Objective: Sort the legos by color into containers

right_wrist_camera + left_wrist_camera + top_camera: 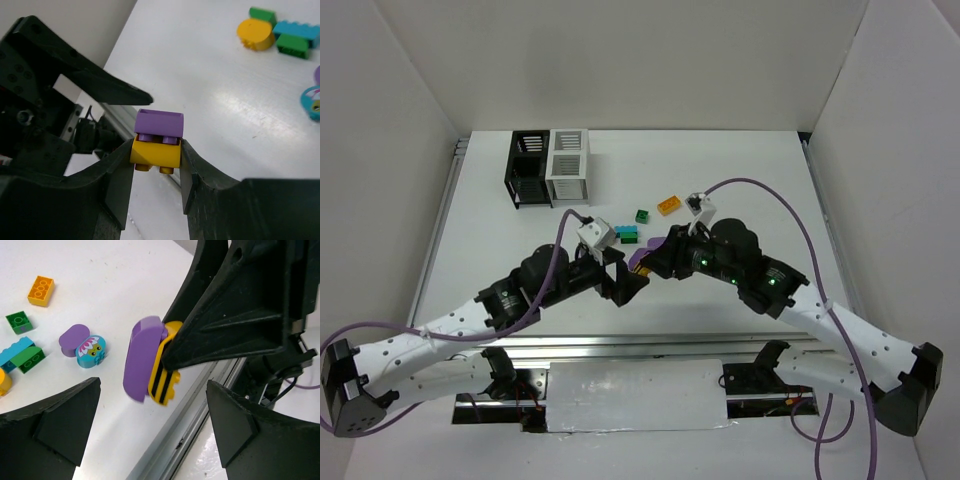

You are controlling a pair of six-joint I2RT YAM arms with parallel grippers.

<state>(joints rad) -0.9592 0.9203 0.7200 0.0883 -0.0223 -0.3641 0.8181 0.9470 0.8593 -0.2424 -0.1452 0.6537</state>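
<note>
Here, top view: my left claw and right claw meet tip to tip over the front-centre of the white counter. Btwn them sits a purple-yellow lego pair, partly hidden. Loose legos lie just beyond: orange brick, green brick, teal-green cluster. The black bin & white bin, joined side by side, stand far left, well apart from both claws; contents can't be told.

Left wrist view: my left fingers stand wide, touching nothing. The pair sits in the gap btwn them, over the counter's near edge, gripped by my right claw. The yellow part shows black stripes. A purple dome touches a teal flower-print piece on the counter.

Right wrist view: my right fingers clamp the yellow brick's sides; the purple brick rides on top, above the pads. A round yellow piece lies upper right among other legos.
</note>
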